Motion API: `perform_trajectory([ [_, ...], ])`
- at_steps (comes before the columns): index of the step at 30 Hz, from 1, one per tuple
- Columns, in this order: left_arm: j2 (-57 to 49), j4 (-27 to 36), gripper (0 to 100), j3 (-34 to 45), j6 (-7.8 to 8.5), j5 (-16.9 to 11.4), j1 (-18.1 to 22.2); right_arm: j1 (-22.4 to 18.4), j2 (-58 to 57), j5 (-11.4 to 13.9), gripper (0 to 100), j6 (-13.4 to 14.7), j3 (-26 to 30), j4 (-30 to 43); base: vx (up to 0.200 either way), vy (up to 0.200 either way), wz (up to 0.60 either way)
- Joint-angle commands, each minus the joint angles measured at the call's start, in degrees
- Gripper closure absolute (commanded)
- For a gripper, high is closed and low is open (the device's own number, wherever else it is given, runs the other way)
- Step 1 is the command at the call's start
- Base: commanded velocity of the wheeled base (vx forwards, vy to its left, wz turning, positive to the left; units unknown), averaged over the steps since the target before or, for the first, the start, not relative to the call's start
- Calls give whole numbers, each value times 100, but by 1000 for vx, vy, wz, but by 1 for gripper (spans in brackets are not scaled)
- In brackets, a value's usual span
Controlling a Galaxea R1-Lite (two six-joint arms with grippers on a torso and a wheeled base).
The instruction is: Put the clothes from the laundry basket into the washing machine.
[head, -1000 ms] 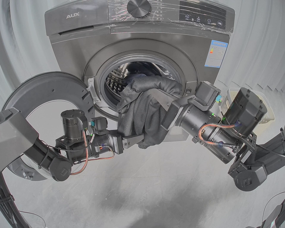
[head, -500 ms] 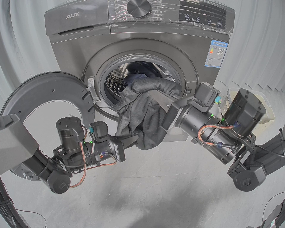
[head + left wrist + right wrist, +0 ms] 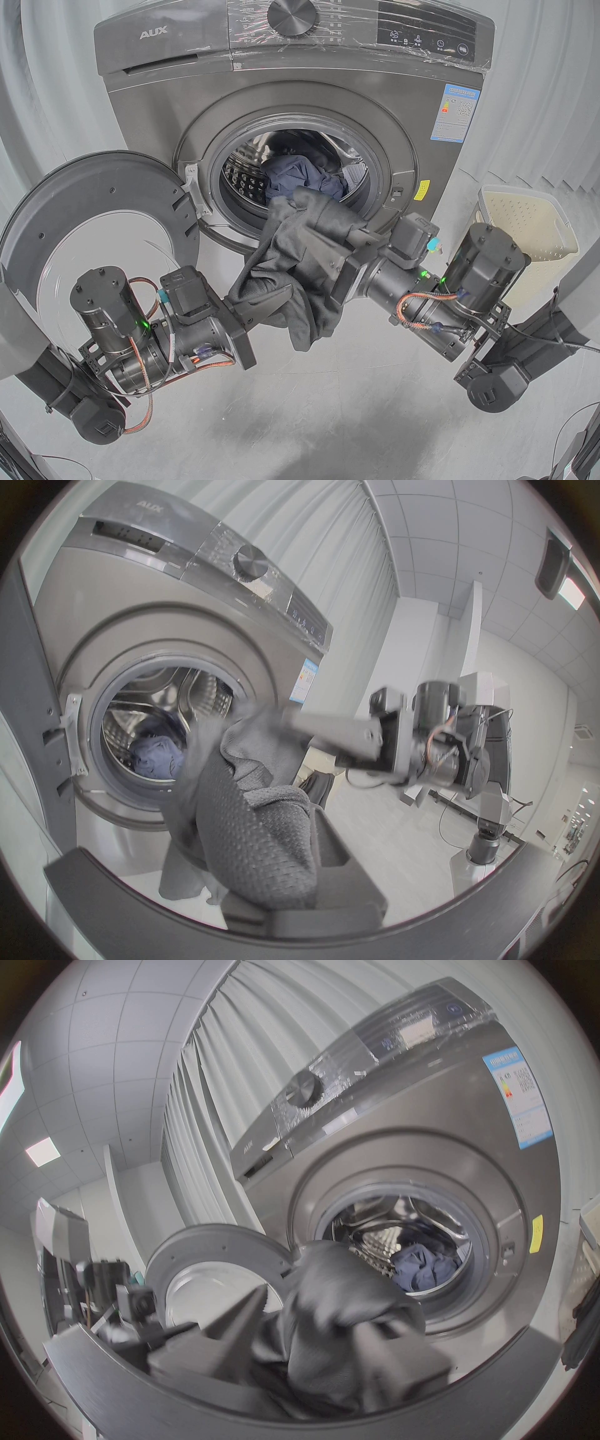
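**Dark grey garment (image 3: 300, 250) is held before the open washing machine (image 3: 156, 94)**

The garment is clamped by the left gripper at 6 o'clock of the porthole, outside the drum. The right gripper (image 3: 319, 240) is opening at its upper folds and the left gripper (image 3: 269, 300) is closed on its lower edge. Blue clothes (image 3: 300, 178) are seen lying inside the drum. The door (image 3: 94, 194) is swung wide at 9 o'clock, and the laundry basket (image 3: 531, 225) is stood at 3 o'clock. A blue-and-white label (image 3: 454, 112) is stuck at 2 o'clock of the porthole, a yellow sticker (image 3: 422, 189) at 3 o'clock; their print cannot be read.
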Motion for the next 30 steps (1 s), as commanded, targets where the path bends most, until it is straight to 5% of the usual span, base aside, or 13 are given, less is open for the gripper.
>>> perform_trajectory([
  [1, -161, -91, 100, -226, -26, 31, 1, -51, 173, 6, 0, -14, 323, -16, 0, 0, 0],
  [6, -196, -214, 100, -586, -325, 225, 141, -201, 164, 6, 0, -84, 912, -201, 0, 0, 0],
  [15, -90, -232, 100, -1069, -527, 277, 229, -482, 155, 68, 0, -111, 1589, -219, 0, 0, 0],
  [21, -178, -241, 100, -1210, -562, 304, 212, -412, 270, 68, 0, -137, 1686, -201, 0, 0, 0],
  [30, -108, -241, 100, -1535, -597, 708, 229, -394, 1096, 59, 0, -146, 1484, -219, 0, 0, 0],
])
